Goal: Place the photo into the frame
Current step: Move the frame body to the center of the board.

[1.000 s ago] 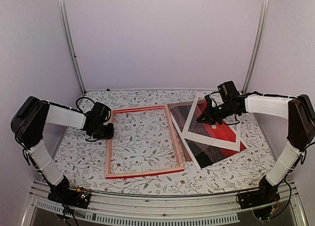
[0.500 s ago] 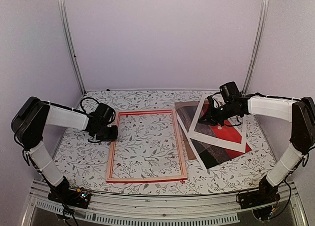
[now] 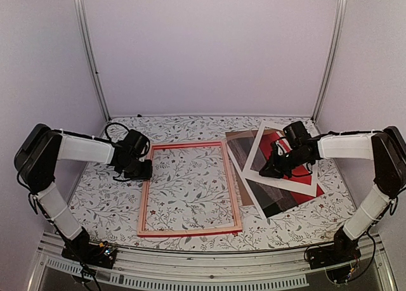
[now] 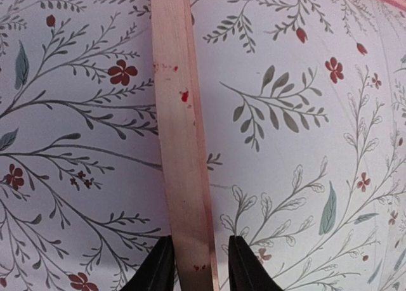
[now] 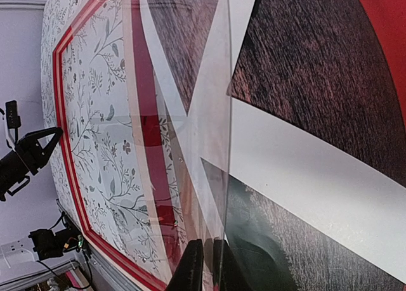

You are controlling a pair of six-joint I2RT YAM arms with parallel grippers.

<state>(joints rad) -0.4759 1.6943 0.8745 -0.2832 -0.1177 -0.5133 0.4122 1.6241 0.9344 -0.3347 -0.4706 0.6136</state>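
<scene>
Pale wood rail of the frame [image 4: 181, 145] sat loose between the left gripper's open fingers. The right gripper [image 5: 206, 262] was slightly open at the edge of what looked like a clear pane [image 5: 190, 113], to get it off the photo [image 3: 282, 201] beside the frame.

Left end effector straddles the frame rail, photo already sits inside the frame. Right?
Not quite. Top view: the photo lies outside the frame, to its right; only tablecloth shows inside. The left end effector does straddle the rail.

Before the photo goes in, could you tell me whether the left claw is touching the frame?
Doesn't look like it: in the left wrist view, the left claw has the frame rail between its open fingers, not held.
</scene>
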